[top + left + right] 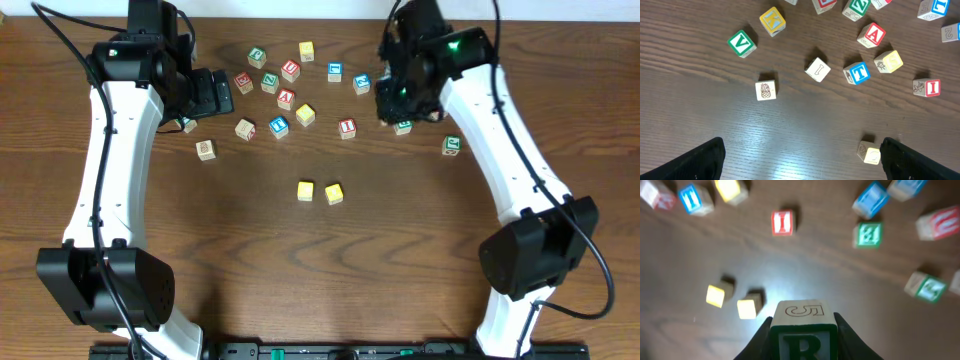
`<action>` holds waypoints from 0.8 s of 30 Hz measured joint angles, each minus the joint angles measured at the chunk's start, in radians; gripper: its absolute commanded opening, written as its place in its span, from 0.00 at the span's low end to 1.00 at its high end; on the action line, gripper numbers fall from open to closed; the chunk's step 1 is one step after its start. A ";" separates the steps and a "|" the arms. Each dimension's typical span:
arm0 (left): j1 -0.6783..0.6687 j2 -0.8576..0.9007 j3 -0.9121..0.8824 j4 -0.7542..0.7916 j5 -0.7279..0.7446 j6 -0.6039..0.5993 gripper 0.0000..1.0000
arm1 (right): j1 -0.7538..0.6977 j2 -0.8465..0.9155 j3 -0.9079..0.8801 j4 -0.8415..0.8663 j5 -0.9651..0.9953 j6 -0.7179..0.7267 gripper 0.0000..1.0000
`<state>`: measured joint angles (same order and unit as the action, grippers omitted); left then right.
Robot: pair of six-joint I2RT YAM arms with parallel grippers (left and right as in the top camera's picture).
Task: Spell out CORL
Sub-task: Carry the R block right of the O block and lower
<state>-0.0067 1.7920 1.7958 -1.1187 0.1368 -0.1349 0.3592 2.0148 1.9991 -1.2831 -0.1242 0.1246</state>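
Observation:
My right gripper point(802, 347) is shut on a wooden block with a green R point(802, 332) and holds it above the table; in the overhead view this gripper point(402, 100) is at the back right, over the loose blocks. Two pale yellow blocks point(305, 190) point(334, 193) lie side by side mid-table, and also show in the right wrist view point(716, 295) point(747, 308). My left gripper point(220, 97) is open and empty, high above the table at the back left point(800, 167). One yellow block point(871, 152) shows beside its right finger.
Several loose letter blocks lie scattered along the back of the table point(290, 70): a blue T point(857, 72), a red A point(872, 34), a green V point(741, 43), a red I point(782, 222), a pineapple block point(765, 91).

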 measured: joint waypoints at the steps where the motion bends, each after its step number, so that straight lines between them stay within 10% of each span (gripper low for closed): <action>1: 0.000 0.000 0.000 0.000 0.000 0.000 0.98 | 0.011 0.009 -0.005 -0.006 0.000 0.002 0.21; 24: 0.000 0.000 0.000 0.000 0.000 0.000 0.98 | 0.167 0.046 -0.471 0.346 0.029 0.166 0.21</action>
<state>-0.0067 1.7920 1.7958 -1.1187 0.1368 -0.1349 0.5262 2.0609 1.5280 -0.9367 -0.0956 0.2905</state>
